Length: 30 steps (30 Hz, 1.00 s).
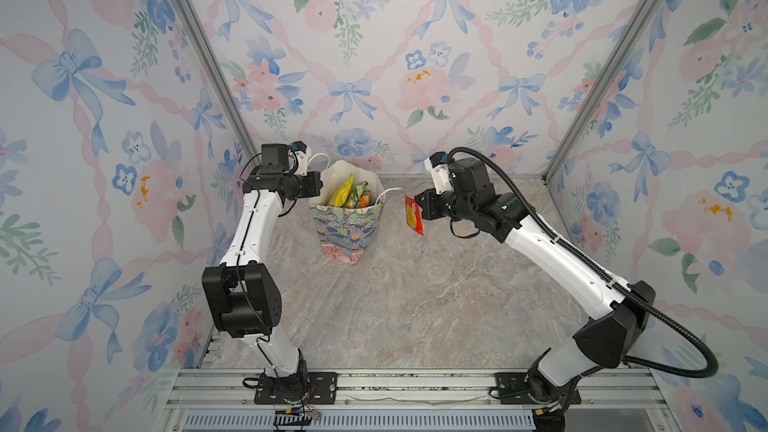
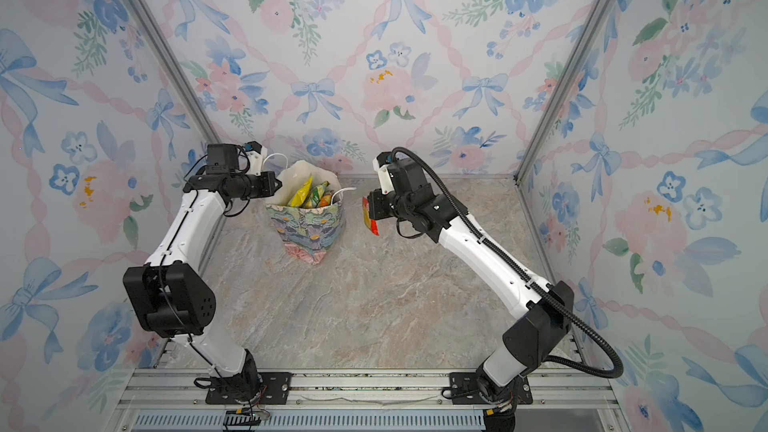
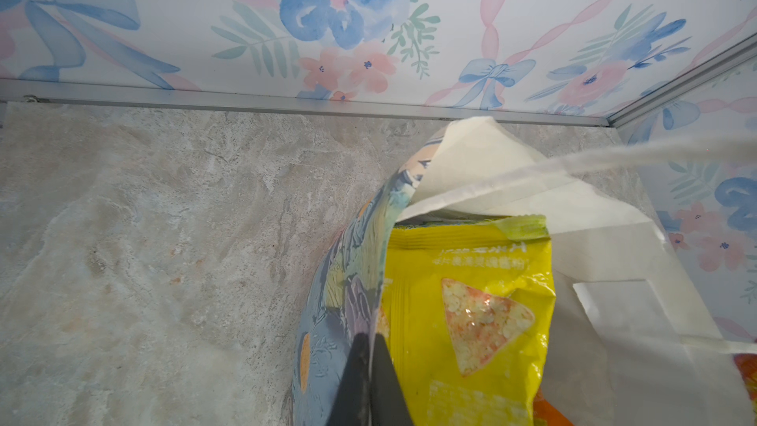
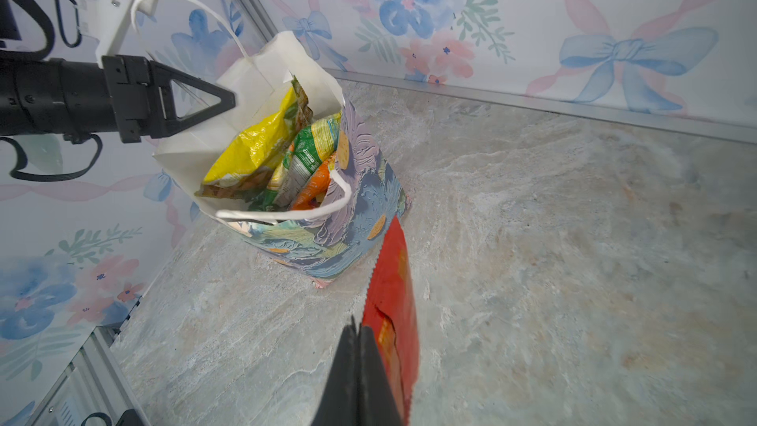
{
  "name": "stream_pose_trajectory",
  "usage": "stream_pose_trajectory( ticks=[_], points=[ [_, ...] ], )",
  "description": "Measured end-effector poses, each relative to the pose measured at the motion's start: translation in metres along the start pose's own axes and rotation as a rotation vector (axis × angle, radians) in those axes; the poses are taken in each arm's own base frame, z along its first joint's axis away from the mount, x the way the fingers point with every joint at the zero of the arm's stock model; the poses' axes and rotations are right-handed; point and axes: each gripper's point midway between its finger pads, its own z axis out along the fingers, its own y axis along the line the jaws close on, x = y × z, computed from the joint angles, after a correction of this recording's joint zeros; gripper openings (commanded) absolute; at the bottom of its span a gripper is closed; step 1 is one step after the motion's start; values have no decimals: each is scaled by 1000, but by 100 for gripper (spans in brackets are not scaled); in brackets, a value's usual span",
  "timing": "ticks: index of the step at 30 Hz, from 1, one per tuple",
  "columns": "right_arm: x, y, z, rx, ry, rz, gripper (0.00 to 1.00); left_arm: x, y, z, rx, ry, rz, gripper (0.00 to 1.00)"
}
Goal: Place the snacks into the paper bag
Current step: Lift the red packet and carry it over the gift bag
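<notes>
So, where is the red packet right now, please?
The red packet hangs from the right tool above the table, just right of the paper bag in both top views.

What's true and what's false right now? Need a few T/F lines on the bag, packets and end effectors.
1. The right end effector grips the red packet. True.
2. The red packet is already inside the paper bag. False: it hangs outside, beside the bag.
3. The left end effector is shut on the paper bag's wall. True.
4. The paper bag lies on its side. False: it stands upright, mouth open.
5. A yellow bag sits in the paper bag. True.
</notes>
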Motion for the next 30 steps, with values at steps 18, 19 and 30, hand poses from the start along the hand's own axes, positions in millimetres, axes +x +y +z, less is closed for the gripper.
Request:
stream_pose_trajectory(
  ticks=[18,19,30],
  points=[
    [-114,55,-88,-53,-261,-143,0,0,0,0,0,0,0,0],
    [-118,57,-87,-55,-265,-148,0,0,0,0,0,0,0,0],
    [-134,74,-29,-90,-246,-164,0,0,0,0,1,0,0,0]
  ],
)
